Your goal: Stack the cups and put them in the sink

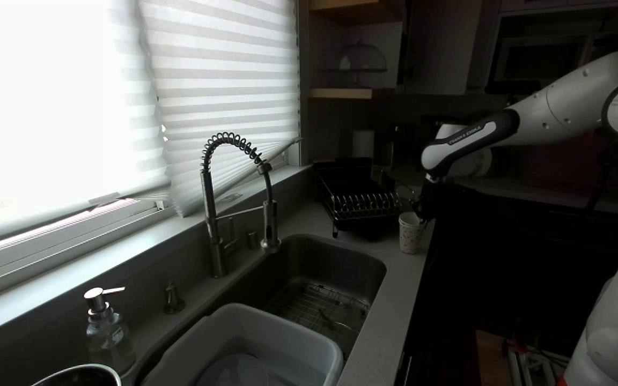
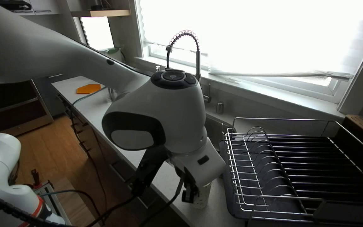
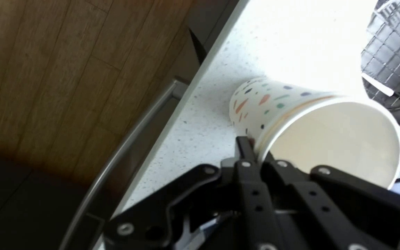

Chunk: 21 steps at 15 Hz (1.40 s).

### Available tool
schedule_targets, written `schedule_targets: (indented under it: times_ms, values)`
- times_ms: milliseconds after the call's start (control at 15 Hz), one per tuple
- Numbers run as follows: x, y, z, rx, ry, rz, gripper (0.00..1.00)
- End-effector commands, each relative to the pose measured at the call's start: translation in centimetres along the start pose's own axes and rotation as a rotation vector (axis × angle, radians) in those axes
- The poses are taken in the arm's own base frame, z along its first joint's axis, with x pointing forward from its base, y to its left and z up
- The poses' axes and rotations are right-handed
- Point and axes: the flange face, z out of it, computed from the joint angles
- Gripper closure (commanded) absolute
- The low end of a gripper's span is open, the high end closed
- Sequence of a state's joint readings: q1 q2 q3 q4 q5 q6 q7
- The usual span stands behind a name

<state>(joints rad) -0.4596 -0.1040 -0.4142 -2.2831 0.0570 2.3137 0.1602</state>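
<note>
Clamping the rim of a speckled paper cup [image 3: 311, 128], your tool [image 3: 259, 156] has one jaw outside the wall and the other inside the mouth. In the wrist view you see the cup above and to the right of the tool, mouth toward the camera; whether it is one cup or several nested, you cannot tell. In both exterior views it is directly under the tool, roughly upright, by the edge of the speckled countertop [image 3: 193, 146]; whether its base is touching is unclear. Just beside the tool you have the silver wire dish rack [image 2: 279, 170]. The stainless sink [image 1: 336, 262] is near, left of and below the tool in an exterior view, with a spring-coil faucet [image 1: 211, 214] on its side away from the tool. A grey plastic tub [image 1: 287, 327] covers the sink's end farthest from your tool.
</note>
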Motion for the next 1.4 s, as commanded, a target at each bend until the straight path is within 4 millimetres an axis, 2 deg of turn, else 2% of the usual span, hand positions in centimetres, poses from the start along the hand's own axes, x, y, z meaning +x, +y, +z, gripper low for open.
schedule_targets:
  times_ms: [0,267,400,467,533,600,800,1067,1133,1333]
  values:
    - [-1.8,-3.3,-2.2,0.050,-0.027,-0.109,0.99]
    - [-4.4,-10.1,-6.0,0.100,-0.020,-0.302,0.99]
    - [-5.8,-13.6,-6.7,0.159,-0.014,-0.377,0.99]
    - [-4.7,-11.8,-6.3,0.114,0.000,-0.317,0.99]
    - [-5.2,-12.9,-6.6,0.121,0.004,-0.335,0.95]
    - [-5.3,-13.1,-6.6,0.120,0.004,-0.335,0.95]
    - [-4.8,-12.2,-6.5,0.118,0.002,-0.317,0.95]
    - [-4.8,-12.1,-6.4,0.118,0.002,-0.315,0.95]
    - [-4.8,-12.1,-6.4,0.118,0.002,-0.315,0.99]
    - [-4.9,-14.0,-3.9,0.117,0.021,-0.330,0.99]
